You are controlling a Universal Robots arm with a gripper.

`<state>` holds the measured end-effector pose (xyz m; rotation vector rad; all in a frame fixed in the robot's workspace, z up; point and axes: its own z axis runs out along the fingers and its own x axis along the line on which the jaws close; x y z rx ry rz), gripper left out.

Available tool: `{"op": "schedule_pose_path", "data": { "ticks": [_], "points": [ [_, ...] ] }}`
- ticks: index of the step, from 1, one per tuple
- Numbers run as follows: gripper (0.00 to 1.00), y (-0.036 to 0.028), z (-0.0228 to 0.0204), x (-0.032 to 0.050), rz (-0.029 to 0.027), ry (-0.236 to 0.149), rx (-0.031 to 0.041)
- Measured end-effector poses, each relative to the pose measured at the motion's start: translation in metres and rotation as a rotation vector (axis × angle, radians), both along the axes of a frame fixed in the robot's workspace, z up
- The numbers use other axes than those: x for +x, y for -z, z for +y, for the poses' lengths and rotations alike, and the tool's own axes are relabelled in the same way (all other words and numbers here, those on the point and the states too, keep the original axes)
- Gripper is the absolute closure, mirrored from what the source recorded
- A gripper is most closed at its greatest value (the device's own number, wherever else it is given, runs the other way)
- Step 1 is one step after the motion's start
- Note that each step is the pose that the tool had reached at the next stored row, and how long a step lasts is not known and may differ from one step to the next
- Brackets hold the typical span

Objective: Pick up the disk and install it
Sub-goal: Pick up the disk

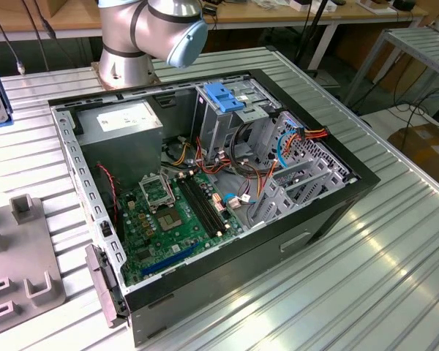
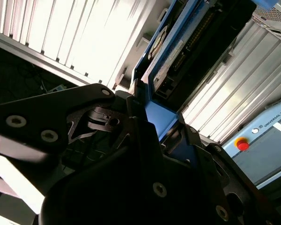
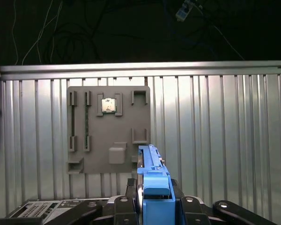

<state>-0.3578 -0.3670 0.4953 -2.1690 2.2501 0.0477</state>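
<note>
- The gripper is pressed shut on one disk, which is pinched by its blue rail between the jaws.
- In the second wrist view the disk is seen edge-on. It reaches out away from the gripper, with a pale label on its face and a blue rail along its side.
- Under the held disk lies one ribbed metal table, brightly lit in both wrist views.
- One grey fixture plate lies flat on the table beyond the disk's tip. One square chip is seated in it, and two thin memory sticks stand in other slots.
- Past the table's far edge a dark floor with loose cables is seen.
- In the second wrist view one red button is seen on a blue-grey box, well apart from the gripper.
- In the exterior view the arm is mounted on the table just behind one open computer case.
- Inside the case are one green motherboard, one grey power supply and one blue latch atop a metal cage.
- Wooden benches and a cardboard box stand around the table.
</note>
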Motion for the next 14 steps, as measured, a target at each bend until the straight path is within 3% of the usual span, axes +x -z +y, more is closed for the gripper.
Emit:
{"op": "schedule_pose_path", "data": {
  "ticks": [14],
  "points": [
    [0.63, 0.0001, 0.0, 0.0141, 0.0, 0.0, 0.0]
  ]
}}
